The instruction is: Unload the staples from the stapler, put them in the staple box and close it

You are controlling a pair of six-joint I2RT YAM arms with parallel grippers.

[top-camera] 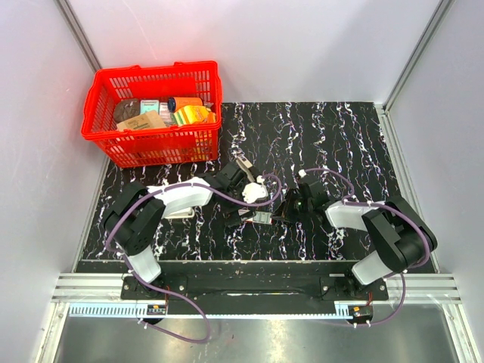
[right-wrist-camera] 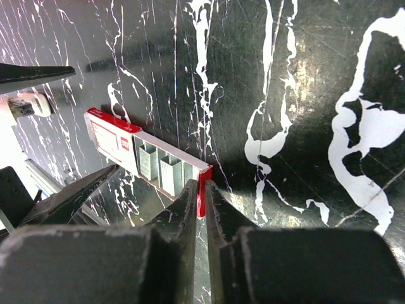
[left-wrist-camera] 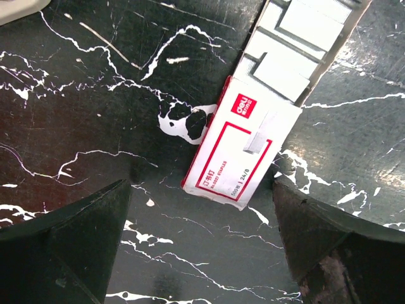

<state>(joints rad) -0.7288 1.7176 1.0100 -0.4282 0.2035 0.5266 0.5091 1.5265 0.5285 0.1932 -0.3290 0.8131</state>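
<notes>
1. The left gripper (left-wrist-camera: 201, 185) hangs over the black marbled mat (top-camera: 340, 151) with its jaws spread as wide as they go and nothing held. Its two dark fingers (left-wrist-camera: 76, 234) flank the near end of the staple box (left-wrist-camera: 235, 158) without touching it.
2. The staple box is red and white. Its inner tray is slid out toward 1 o'clock in the left wrist view, and strips of staples (right-wrist-camera: 161, 172) show in it.
3. The right gripper (right-wrist-camera: 202, 185) is nearly closed, its tips pinching the red end of the staple box's tray.
4. The stapler (top-camera: 243, 165) is slim with pale metal showing. It lies on the mat at 12 o'clock from the staple box, just beyond the left wrist, and neither gripper touches it.
5. The red basket (top-camera: 162, 147), filled with packets, stands at 10 o'clock from the stapler, well apart.
</notes>
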